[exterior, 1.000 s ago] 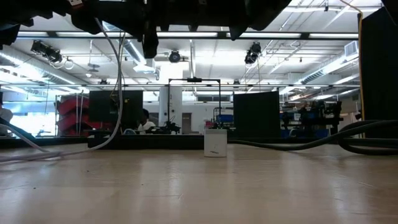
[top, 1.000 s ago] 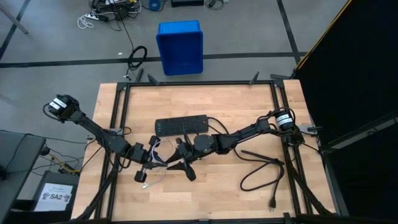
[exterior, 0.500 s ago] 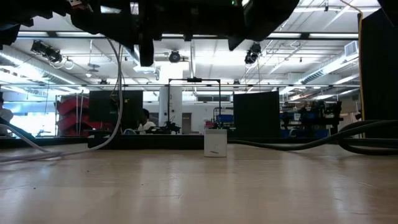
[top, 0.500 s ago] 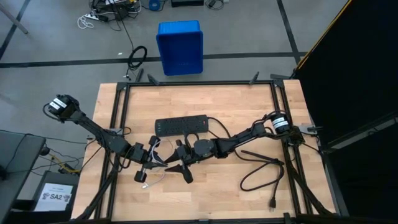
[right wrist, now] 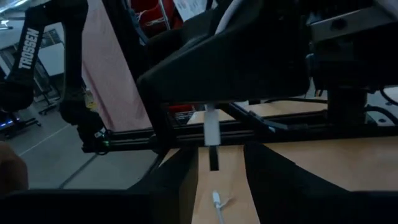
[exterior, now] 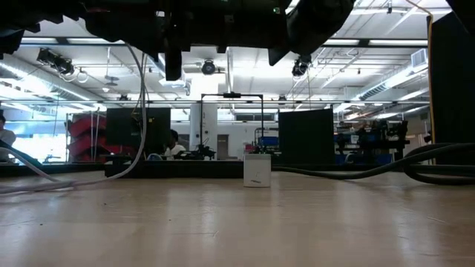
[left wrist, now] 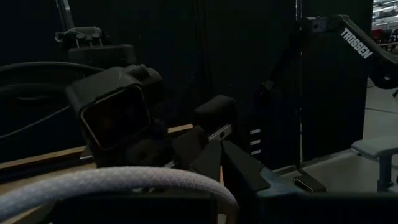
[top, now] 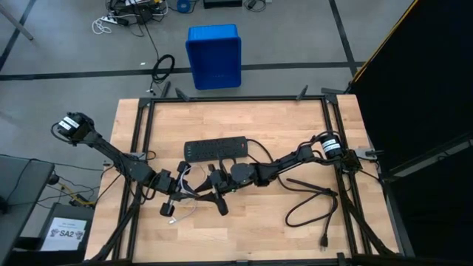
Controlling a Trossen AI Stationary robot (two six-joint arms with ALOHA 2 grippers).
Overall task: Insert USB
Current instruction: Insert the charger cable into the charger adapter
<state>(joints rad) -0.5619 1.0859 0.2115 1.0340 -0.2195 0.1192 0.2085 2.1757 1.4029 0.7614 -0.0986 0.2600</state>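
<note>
We see both arms meeting over the middle of the wooden bench (top: 295, 125), nearer its left edge. The left gripper (top: 171, 201) is closed on the thin whitish-grey USB cable (top: 191, 210), whose slack loops lie on the boards beside it; the white plug end (right wrist: 211, 132) hangs downward. The right gripper (top: 219, 199) faces it, fingers spread, gripping nothing. Behind them lies the flat black power strip (top: 215, 150). We judge the cable light and limp; hold it at the rigid plug, never the cord.
</note>
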